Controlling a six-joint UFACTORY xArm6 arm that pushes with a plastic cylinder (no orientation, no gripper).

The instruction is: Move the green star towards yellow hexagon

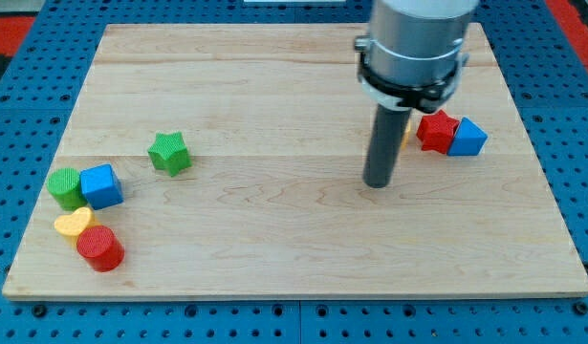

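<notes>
— Where's the green star?
— Left of the board's middle, apart from the left cluster.
— And my tip?
— Well right of it, touching nothing; a bare rod, nothing grasped. A yellow block peeks behind it, by the red block.

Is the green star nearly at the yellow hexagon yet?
Not yet. The green star sits at the view's left with nothing touching it. My tip rests far to its right, beside a yellow block mostly hidden behind the rod, probably the hexagon. The whole push across the board is left.
</notes>
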